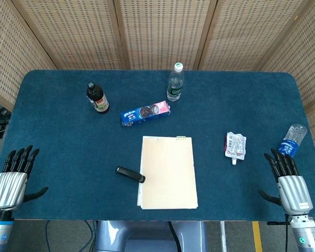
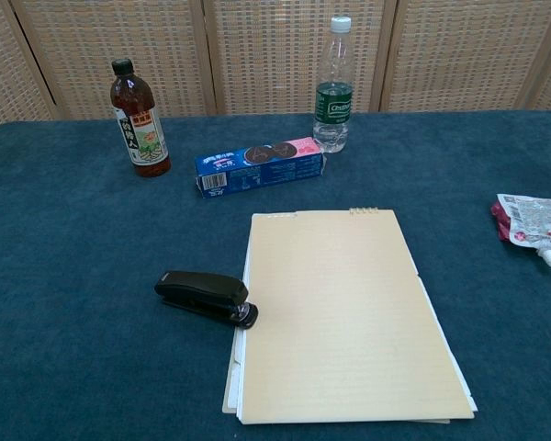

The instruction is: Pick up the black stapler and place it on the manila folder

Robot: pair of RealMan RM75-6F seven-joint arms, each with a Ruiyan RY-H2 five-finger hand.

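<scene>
— What are the hands doing?

— The left hand (image 1: 10, 181) sits at the near left corner of the desk (image 1: 58, 131), back plate upward, fingers (image 1: 22, 157) straight and a little apart, pointing toward the far edge, the thumb stuck out to the side. It holds nothing and touches none of the objects. The right hand (image 1: 290, 184) mirrors it at the near right corner: fingers (image 1: 283, 161) extended and slightly apart, thumb out toward the middle, nothing in it. Only the head view shows the hands.

— And the stapler?

— The black stapler (image 2: 205, 297) lies on the blue cloth, its front end touching or just overlapping the left edge of the manila folder (image 2: 349, 322). The folder lies flat at the near middle of the desk.

— Any writing you can read?

— The clear water bottle (image 2: 333, 87) at the far middle has a green label; the lettering is too small for me to be sure. The dark drink bottle (image 2: 139, 119) to the far left carries Chinese characters I cannot make out. Between them lies a blue and pink cookie pack (image 2: 259, 166) with dark sandwich cookies pictured. A spouted pouch (image 1: 235, 145) lies to the right, and another clear bottle (image 1: 292, 139) with a blue label lies just beyond the right fingers.
</scene>
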